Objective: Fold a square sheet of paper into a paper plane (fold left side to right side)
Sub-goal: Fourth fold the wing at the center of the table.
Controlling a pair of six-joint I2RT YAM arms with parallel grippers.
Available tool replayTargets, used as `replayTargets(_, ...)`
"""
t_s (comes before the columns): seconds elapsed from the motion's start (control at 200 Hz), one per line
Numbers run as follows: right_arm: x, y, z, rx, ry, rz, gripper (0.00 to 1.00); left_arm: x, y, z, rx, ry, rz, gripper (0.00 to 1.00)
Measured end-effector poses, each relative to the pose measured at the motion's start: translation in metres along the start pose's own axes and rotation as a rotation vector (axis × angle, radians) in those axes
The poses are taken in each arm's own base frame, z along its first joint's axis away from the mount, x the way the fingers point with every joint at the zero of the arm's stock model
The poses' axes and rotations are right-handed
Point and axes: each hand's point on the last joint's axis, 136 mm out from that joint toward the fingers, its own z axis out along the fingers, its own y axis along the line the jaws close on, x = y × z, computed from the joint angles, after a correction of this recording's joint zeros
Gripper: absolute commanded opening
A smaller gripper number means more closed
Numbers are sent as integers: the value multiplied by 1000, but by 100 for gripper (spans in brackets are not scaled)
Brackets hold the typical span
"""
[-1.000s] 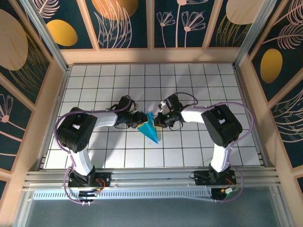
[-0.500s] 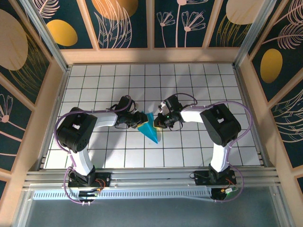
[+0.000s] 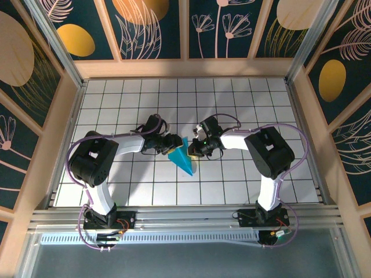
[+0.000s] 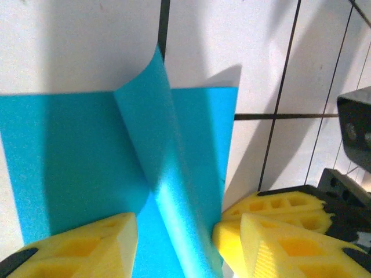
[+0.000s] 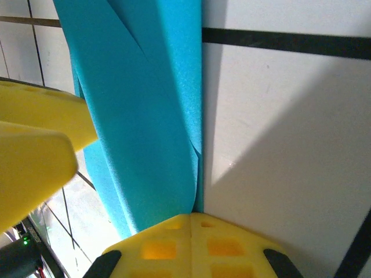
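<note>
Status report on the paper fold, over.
Left gripper open, astride the thin cyan-blue paper sheet's raised flap. Right gripper shut, tip at its edge. Sheet folded to a point. Nothing in the way.

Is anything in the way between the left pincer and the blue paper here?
Nothing visible. The left pincer stands open right at the blue paper, whose raised flap stands in its gap. The shut right pincer sits at the paper's other edge, not between them.
</note>
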Motion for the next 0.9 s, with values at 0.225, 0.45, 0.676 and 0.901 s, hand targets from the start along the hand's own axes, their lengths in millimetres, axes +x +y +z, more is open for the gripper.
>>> replayTargets(0.225,0,0,0,0,2,1,0,-7,-9,-14,-16,-43,23,48)
replayTargets(0.45,0,0,1,0,2,1,0,-9,-20,-20,15,-48,51,14)
replayTargets(0.676,0,0,1,0,2,1,0,2,-36,-13,95,12,67,6)
replayTargets(0.901,-1,1,1,5,8,5,0,17,-17,10,52,81,48,5)
